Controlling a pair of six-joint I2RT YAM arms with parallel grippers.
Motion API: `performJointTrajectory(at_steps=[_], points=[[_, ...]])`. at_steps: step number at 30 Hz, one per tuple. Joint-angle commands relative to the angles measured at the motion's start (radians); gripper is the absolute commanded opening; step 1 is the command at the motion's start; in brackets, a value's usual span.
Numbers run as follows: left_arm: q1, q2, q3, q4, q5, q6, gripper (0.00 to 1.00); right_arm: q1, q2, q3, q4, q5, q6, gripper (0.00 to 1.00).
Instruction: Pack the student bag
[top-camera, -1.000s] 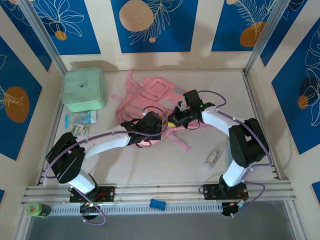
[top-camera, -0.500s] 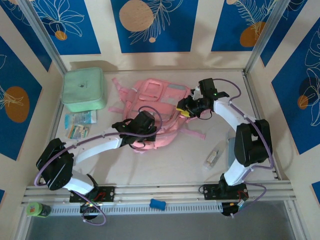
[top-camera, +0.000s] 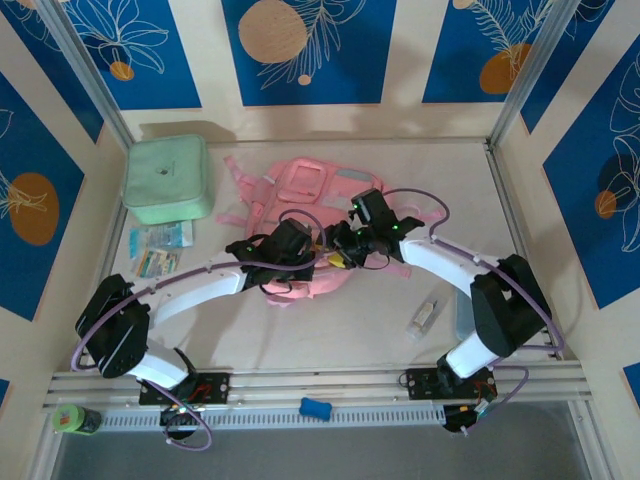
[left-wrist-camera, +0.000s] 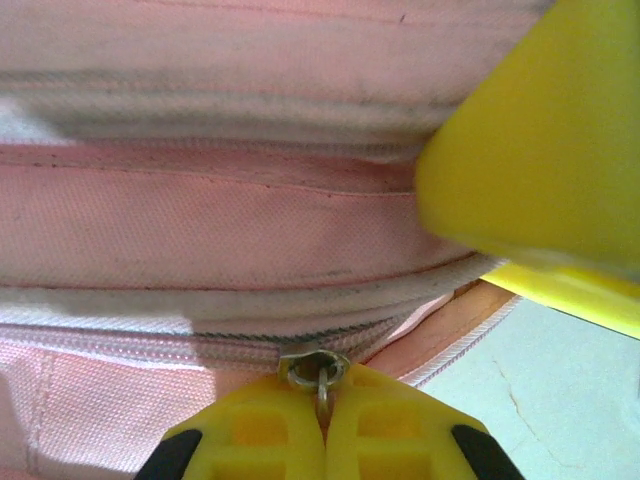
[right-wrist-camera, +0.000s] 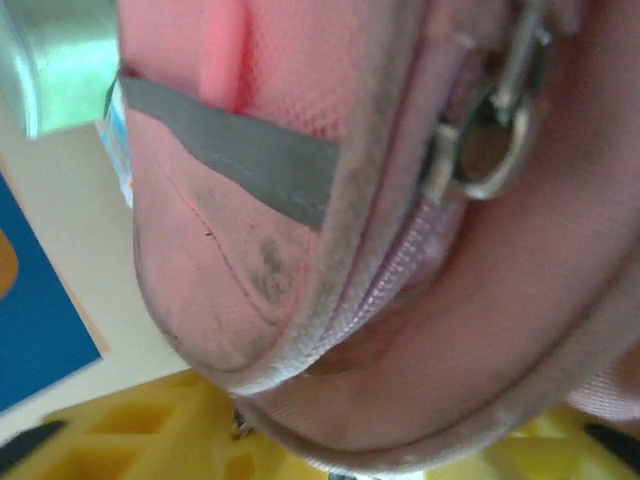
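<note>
The pink student bag lies flat mid-table. My left gripper sits at the bag's near edge. In the left wrist view its yellow fingers are shut on the metal zip pull of a closed zip. My right gripper is just to the right of it, and its yellow finger fills the upper right of that view. In the right wrist view a fold of the bag beside a partly open zip bulges between its fingers, which are still closing on it.
A mint green case stands back left, with card packets in front of it. A small clear bottle lies right of centre by the right arm. A blue item and a green bottle rest on the near rail.
The right gripper swung out to the back right, then returned left to the bag's near edge beside the left gripper. The bag shifted slightly to the left. The left gripper kept its place.
</note>
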Motion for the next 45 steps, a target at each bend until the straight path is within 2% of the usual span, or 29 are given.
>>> performJointTrajectory(at_steps=[1,5,8,11,14,16,20,24,25,29,32,34,38,40,45], points=[[-0.008,-0.015,0.008,0.055,0.029,0.014,0.0,0.01,0.034,0.03,0.045,0.107,0.046,0.34],[-0.009,-0.039,-0.011,0.035,0.036,0.016,0.0,-0.003,0.051,0.068,-0.026,0.114,-0.079,0.1],[-0.029,-0.065,-0.014,-0.036,0.033,0.02,0.0,-0.041,0.031,0.063,-0.066,0.068,-0.216,0.02],[-0.071,-0.104,-0.037,-0.092,-0.007,0.015,0.0,-0.137,0.011,0.059,-0.112,-0.014,-0.34,0.0],[-0.079,-0.115,-0.091,-0.077,0.038,0.011,0.0,-0.267,0.01,0.074,-0.144,-0.117,-0.398,0.0],[-0.075,-0.111,-0.092,-0.143,-0.041,0.016,0.0,-0.338,0.026,0.092,-0.128,-0.218,-0.404,0.0],[0.013,-0.119,-0.104,-0.166,-0.106,0.033,0.0,-0.377,0.047,0.152,-0.166,-0.221,-0.395,0.0],[0.075,-0.133,-0.123,-0.079,-0.061,0.027,0.0,-0.333,0.023,0.145,-0.145,-0.232,-0.361,0.0],[0.075,-0.133,-0.115,-0.067,-0.058,0.023,0.0,-0.308,0.01,0.145,-0.159,-0.216,-0.355,0.04],[0.066,-0.129,-0.107,0.023,0.021,0.023,0.0,-0.18,-0.053,0.074,-0.113,-0.145,-0.257,0.4],[0.052,-0.113,-0.093,0.041,0.036,0.02,0.0,-0.088,-0.069,0.021,-0.048,-0.077,-0.134,0.52],[0.043,-0.1,-0.079,0.042,0.04,0.022,0.0,-0.052,-0.065,-0.015,0.025,-0.068,-0.041,0.55],[0.036,-0.094,-0.079,0.053,0.024,0.017,0.0,0.019,-0.048,-0.031,0.122,0.021,0.068,0.58],[0.036,-0.096,-0.083,0.055,0.016,0.015,0.0,0.039,-0.022,-0.004,0.11,0.066,0.069,0.55],[0.036,-0.108,-0.09,0.042,-0.021,0.018,0.0,0.029,0.008,0.005,0.09,0.114,0.054,0.31]])
